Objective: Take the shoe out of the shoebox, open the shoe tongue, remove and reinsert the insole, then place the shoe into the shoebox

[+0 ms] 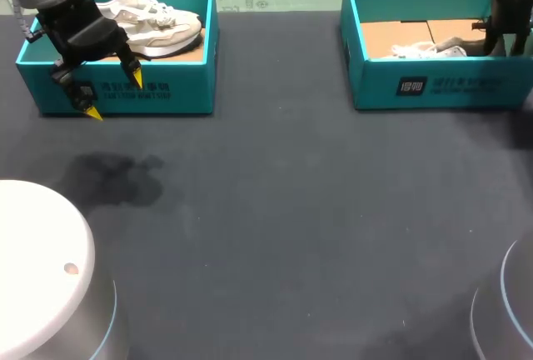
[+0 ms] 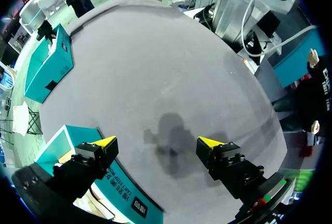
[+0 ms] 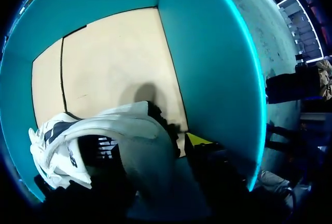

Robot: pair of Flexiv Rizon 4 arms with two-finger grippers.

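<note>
Two teal shoeboxes stand at the table's far side. The left shoebox [image 1: 187, 97] [image 2: 62, 143] holds a white shoe [image 1: 158, 20]. My left gripper [image 1: 113, 96] [image 2: 158, 142] hangs open over that box's front wall, nothing between its fingers. The right shoebox [image 1: 441, 85] [image 2: 49, 68] [image 3: 207, 53] holds another white shoe [image 1: 433, 48] [image 3: 135, 130] lying on its cardboard floor [image 3: 114, 63]. My right gripper [image 1: 504, 43] is down inside this box at the shoe's heel. The shoe hides much of it in the right wrist view.
Dark grey cloth [image 1: 291, 210] covers the table between and in front of the boxes, with a darker patch [image 1: 117, 178] below the left gripper. White robot bases sit at the near left [image 1: 42, 268] and near right [image 1: 508, 310] corners.
</note>
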